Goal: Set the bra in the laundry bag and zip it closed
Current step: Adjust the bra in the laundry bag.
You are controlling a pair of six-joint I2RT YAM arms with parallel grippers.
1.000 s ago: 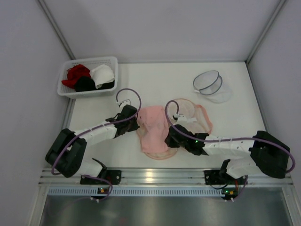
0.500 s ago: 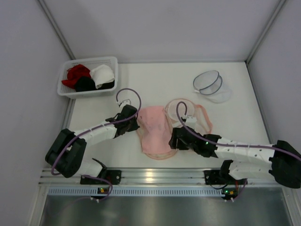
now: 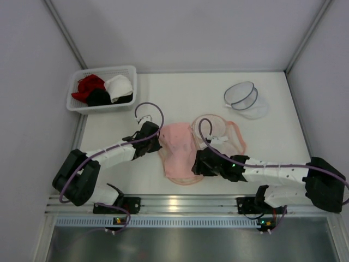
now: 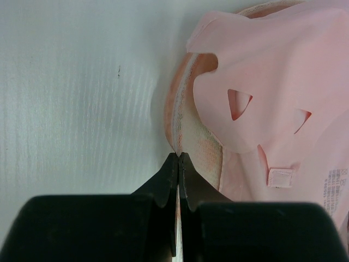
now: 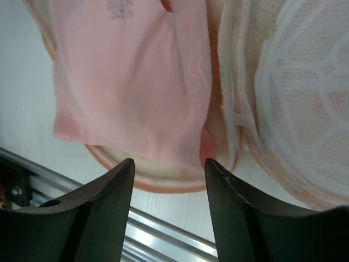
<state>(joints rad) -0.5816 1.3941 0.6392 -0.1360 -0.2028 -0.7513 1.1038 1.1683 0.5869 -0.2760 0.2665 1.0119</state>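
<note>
Centre frame: bra (image 3: 177,150) on open laundry bag (image 3: 232,137). Left gripper (image 4: 178,162) pinched shut on bag rim. Right gripper (image 5: 169,162) fingers apart over bra.

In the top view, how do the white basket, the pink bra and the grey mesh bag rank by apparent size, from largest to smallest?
1. Basket, the largest.
2. Bra, a fairly close second.
3. Mesh bag, clearly the smallest.

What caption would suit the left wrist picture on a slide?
Left gripper shut on the rim of the laundry bag, with the pale pink bra lying across the bag.
</note>
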